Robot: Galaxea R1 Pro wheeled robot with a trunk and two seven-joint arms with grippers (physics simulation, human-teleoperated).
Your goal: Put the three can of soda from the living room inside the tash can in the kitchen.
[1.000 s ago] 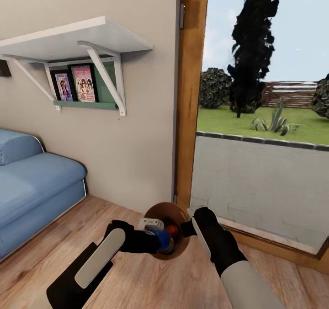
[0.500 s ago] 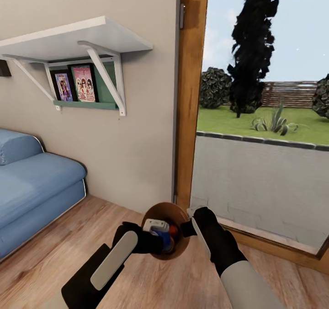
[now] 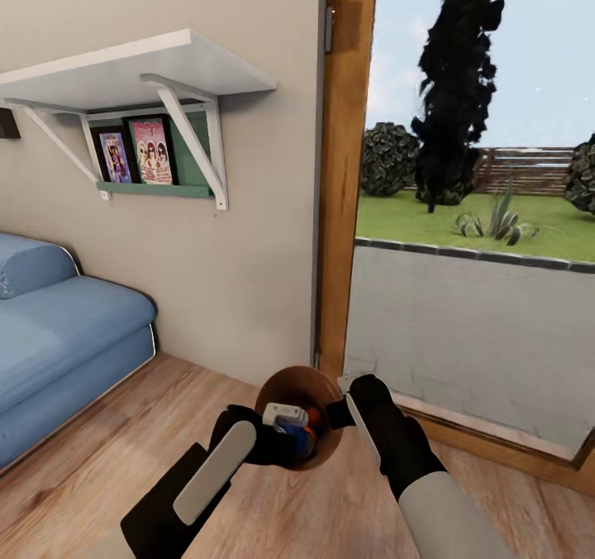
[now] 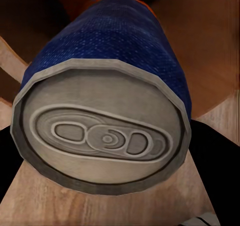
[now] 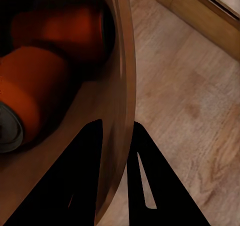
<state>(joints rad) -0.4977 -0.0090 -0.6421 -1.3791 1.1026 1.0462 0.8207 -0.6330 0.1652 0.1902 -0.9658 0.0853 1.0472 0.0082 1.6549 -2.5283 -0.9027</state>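
Blue can (image 3: pixel 291 427), light, rigid and slick, is clamped round its body by left gripper (image 3: pixel 277 441); bucket (image 3: pixel 285 381) rim is pinched by right gripper (image 5: pixel 116 151), lower centre

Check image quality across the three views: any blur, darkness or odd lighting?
Head view: evenly lit, slightly soft render. Left wrist view: blue can fills the frame, its silver top sharp. Right wrist view: trash can interior is shadowed, orange cans dim, gripper fingers black silhouettes.
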